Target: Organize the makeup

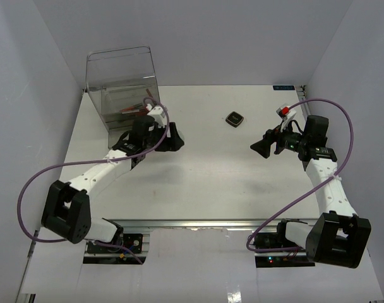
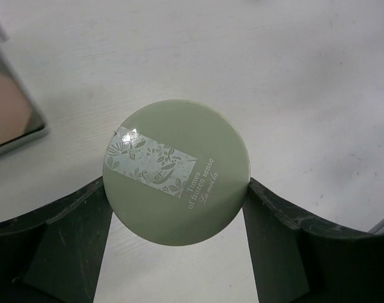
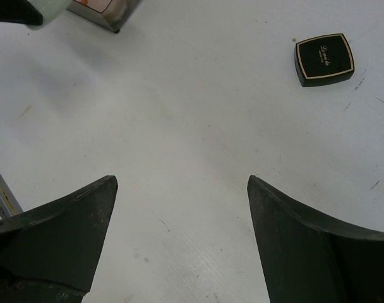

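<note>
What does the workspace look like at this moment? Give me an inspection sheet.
Surface: white table, faint scuff marks.
Job's things: green round jar between the left fingers; black square compact lying flat, far centre; red items inside the clear box, far left, too small to name.
Clutter: none seen; the small red-and-white thing is part of the right arm.
Grippers: left gripper shut on the jar, beside the box; right gripper open, empty, over bare table.
Cables: purple cables loop off both arms; neither touches the makeup.
Surroundings: plain white walls on three sides.
</note>
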Robot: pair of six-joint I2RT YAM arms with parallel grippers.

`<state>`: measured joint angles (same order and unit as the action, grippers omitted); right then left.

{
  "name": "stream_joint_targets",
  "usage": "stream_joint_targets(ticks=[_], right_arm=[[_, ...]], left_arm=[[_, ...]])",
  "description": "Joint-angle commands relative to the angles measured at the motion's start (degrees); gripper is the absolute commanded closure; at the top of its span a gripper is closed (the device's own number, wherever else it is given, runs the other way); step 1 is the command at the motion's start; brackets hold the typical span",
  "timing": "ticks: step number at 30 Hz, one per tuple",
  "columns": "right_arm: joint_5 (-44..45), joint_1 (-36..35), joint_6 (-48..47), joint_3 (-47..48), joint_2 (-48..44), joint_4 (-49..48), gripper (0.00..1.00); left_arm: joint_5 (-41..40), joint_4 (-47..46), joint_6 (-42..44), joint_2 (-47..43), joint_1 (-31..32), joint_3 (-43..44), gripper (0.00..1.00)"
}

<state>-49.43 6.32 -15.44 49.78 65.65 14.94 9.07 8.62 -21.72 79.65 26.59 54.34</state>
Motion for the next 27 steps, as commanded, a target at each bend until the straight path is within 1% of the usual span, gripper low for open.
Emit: stream_joint_targets(ticks=[1, 2, 3, 8, 11, 16, 19, 20, 21, 24, 25, 27], right_arm=[[-0.49, 0.18, -0.03, -0.38, -1.32, -1.85, 0.1], [-0.49, 0.18, -0.03, -0.38, -1.39, -1.85, 0.1], [-0.49, 0.18, 0.03, -0.38, -1.4, -1.85, 0.1], [-0.41, 0.18, 0.06, -0.47, -1.4, -2.02, 0.1], [-0.32, 0.18, 0.06, -0.47, -1.4, -2.02, 0.1], [-0.27, 0.18, 0.06, -0.56, -1.23, -2.11, 0.1], [-0.23, 0.14, 0.06, -0.56, -1.14, -2.11, 0.1], [-0.21, 0.11, 0.04, -0.54, -1.14, -2.11, 0.1], [-0.17, 0.15, 0.0, -0.5, -1.14, -2.11, 0.1], [-0.06, 0.18, -0.03, -0.55, -1.06, -2.11, 0.1], [-0.05, 0.18, -0.03, -0.61, -1.05, -2.11, 0.1], [0.09, 0.18, -0.03, -0.65, -1.05, -2.11, 0.1]], left_arm=[[0.51, 0.78, -4.21, -6.7, -9.45, -4.82, 0.88], [-0.07, 2.03, -3.99, -7.66, -13.19, -5.08, 0.88], [-0.19, 2.64, -3.84, -7.79, -15.39, -4.86, 0.88], [0.35, 3.23, -3.77, -4.61, -22.07, -2.31, 0.87], [-0.43, 3.25, -3.1, -1.42, -23.9, -0.61, 0.86], [-4.16, 4.08, -0.85, 4.48, -25.95, 4.1, 0.82], [-6.46, 4.17, 0.13, 7.51, -26.5, 5.9, 0.76], [-6.75, 4.16, 0.41, 8.41, -27.03, 6.5, 0.71], [-6.87, 4.24, 0.69, 9.5, -28.12, 7.26, 0.64], [-6.79, 5.04, 1.79, 12.31, -29.2, 9.6, 0.4], [-6.62, 5.25, 1.9, 12.98, -29.28, 10.37, 0.33], [-6.23, 5.57, 1.94, 13.48, -29.24, 11.15, 0.26]])
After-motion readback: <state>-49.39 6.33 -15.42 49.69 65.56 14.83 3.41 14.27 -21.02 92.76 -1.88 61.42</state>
